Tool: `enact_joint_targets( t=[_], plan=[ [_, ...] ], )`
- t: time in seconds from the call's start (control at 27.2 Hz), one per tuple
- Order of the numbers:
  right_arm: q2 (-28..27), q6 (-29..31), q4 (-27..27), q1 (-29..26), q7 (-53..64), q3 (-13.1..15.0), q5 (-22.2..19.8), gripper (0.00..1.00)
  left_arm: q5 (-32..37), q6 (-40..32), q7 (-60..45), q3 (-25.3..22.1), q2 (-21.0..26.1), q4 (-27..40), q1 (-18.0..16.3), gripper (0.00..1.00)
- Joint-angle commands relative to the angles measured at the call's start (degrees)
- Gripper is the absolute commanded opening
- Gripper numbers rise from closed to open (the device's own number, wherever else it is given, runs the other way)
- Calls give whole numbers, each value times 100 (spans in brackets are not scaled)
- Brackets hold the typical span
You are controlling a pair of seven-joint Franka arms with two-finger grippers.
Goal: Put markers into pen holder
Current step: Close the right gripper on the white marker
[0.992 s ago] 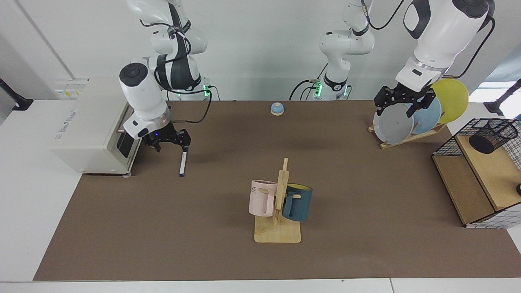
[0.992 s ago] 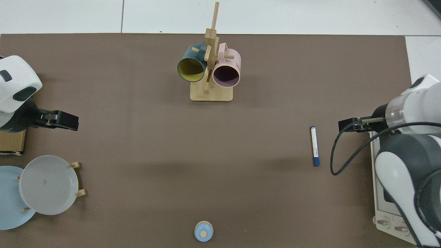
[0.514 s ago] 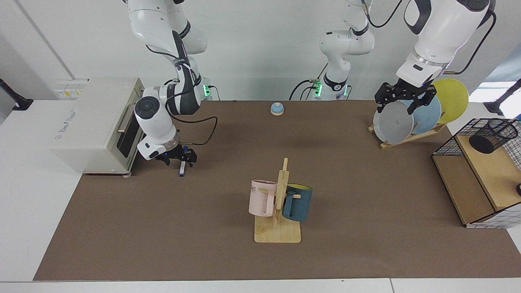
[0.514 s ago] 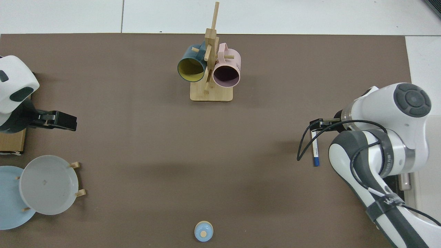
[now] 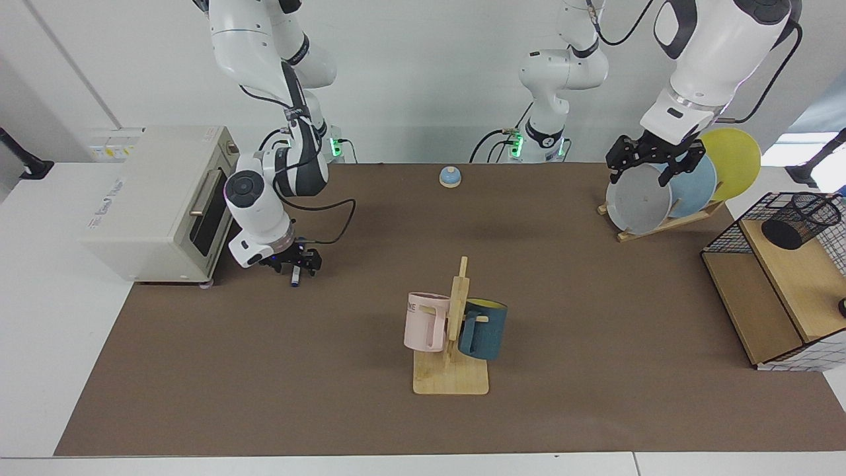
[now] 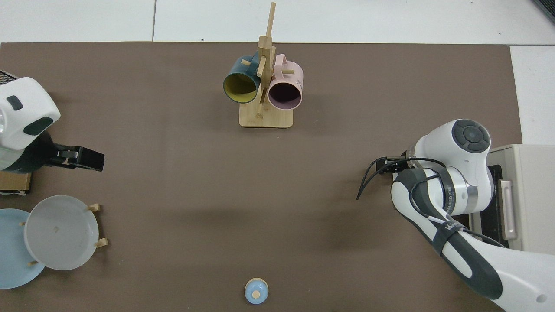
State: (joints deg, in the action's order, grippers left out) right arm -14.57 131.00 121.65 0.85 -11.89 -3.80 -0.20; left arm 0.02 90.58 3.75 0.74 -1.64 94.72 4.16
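Right tool (image 5: 295,263) over marker (image 5: 295,280), top hides it

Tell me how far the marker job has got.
Nothing is done yet: the pen holder on the wire shelf holds no marker. In hand: the right gripper is down at the marker on the mat. Lifting, carrying and dropping remain. The left gripper waits by the plates.
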Motion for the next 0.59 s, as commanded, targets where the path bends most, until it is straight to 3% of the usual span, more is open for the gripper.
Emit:
enact_joint_targets(
  t=[0.0,0.37,0.55],
  plan=[
    [-11,190,69,3,-138,-7,-155,1,33,74,20,-39,-179,196,225,100],
    [-46,93,-186,-15,-436,-7,-349,0,33,56,29,-30,-179,205,305,100],
    [7,-494,-536,-6,-1007,-24,-34,0,33,56,29,-39,-179,205,305,100]
  ],
)
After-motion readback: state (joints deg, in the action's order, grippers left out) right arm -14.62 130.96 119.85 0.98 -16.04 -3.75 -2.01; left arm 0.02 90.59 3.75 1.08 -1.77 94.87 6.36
